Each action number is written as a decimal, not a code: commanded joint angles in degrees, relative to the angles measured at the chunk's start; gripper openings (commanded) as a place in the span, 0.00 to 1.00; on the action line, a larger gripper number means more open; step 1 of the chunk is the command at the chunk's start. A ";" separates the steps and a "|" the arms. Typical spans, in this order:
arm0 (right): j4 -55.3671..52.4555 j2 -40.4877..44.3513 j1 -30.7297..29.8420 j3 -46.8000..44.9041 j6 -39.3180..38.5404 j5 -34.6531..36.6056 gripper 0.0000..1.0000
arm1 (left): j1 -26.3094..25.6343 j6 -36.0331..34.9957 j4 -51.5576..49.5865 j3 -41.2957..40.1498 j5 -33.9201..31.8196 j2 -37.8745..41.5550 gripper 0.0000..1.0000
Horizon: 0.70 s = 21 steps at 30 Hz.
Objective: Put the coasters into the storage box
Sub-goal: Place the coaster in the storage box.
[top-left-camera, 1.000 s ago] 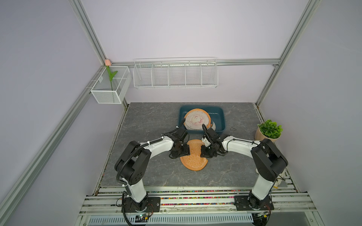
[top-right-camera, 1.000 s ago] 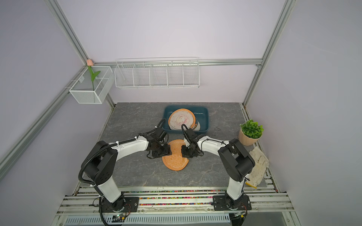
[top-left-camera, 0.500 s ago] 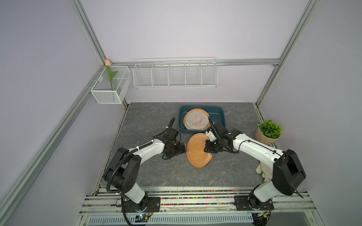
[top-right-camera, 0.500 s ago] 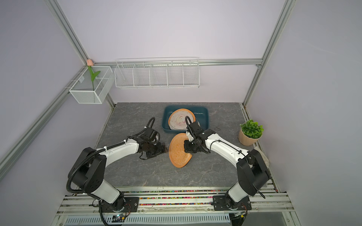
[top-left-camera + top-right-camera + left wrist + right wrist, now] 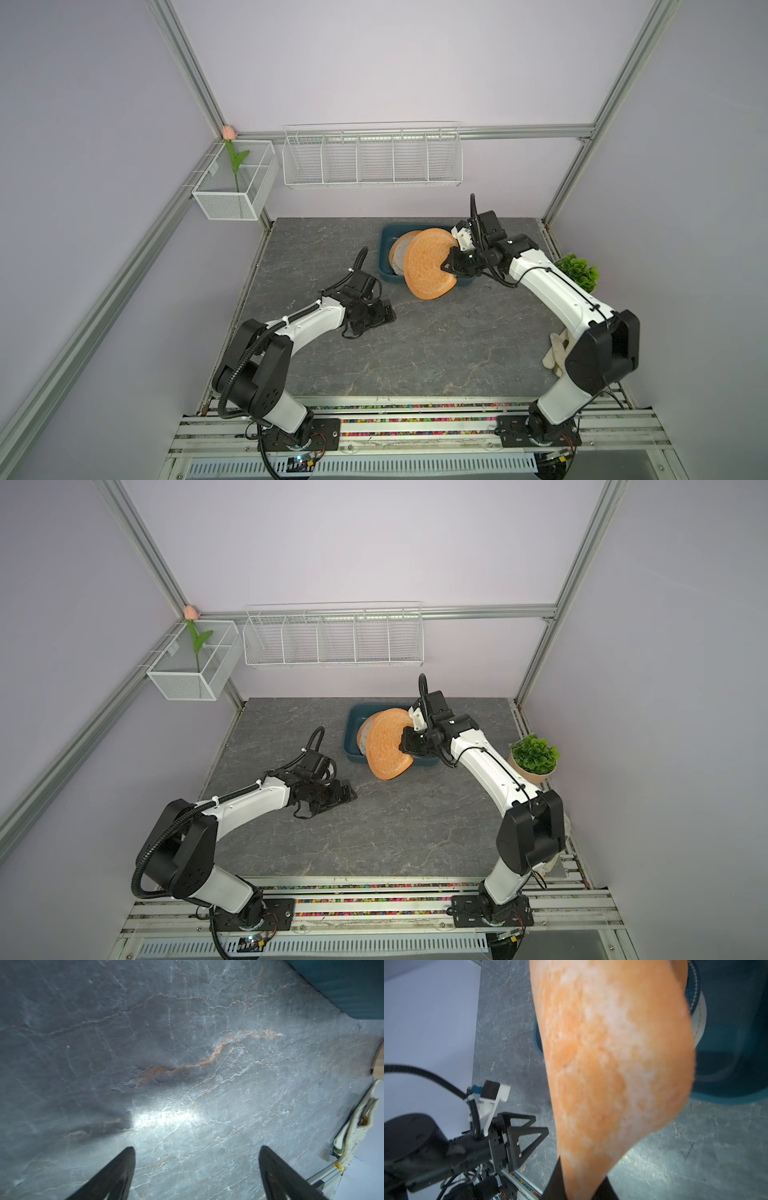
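The grey worktop (image 5: 415, 353) is carrying everything, and the teal box (image 5: 385, 253) is sitting near its far edge, right of the middle, in both top views (image 5: 352, 729). An orange coaster (image 5: 428, 264) is hanging tilted on edge over the box's near rim, partly over the box and partly over the worktop in front of it; in the right wrist view its textured face (image 5: 612, 1064) is bending. Pale coasters (image 5: 398, 253) are lying inside the box behind it, mostly hidden. The right hand (image 5: 451, 264) is gripping the orange coaster by its rim, jaws closed on it. The left hand (image 5: 384, 316) is hovering low over the worktop's middle, well apart from the box, its jaws standing wide and holding nothing (image 5: 195, 1151). A small plant (image 5: 577, 272) is standing at the right edge.
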State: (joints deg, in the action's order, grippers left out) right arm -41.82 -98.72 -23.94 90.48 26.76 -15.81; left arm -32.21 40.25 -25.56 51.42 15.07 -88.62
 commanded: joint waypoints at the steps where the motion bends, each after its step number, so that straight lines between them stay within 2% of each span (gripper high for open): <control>1: 2.92 -6.15 1.39 4.91 -0.44 -1.91 0.09 | 0.12 1.09 2.00 -1.13 0.23 1.59 0.93; 12: 6.61 -26.80 3.98 21.01 4.22 -2.31 0.10 | 0.12 3.60 2.67 -3.14 -0.64 3.61 0.93; 16: 2.54 -32.54 4.18 26.65 3.04 -1.33 0.11 | 0.13 3.87 2.06 -3.72 -1.33 4.72 0.93; 21: -4.86 -35.69 4.12 29.47 -0.53 2.06 0.15 | 0.12 4.40 1.98 -4.85 -1.93 6.13 0.93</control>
State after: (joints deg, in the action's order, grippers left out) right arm -40.53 -133.32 -19.90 118.17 29.02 -16.12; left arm -32.21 43.57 -23.40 47.81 14.52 -83.74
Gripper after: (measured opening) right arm 0.153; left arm 0.928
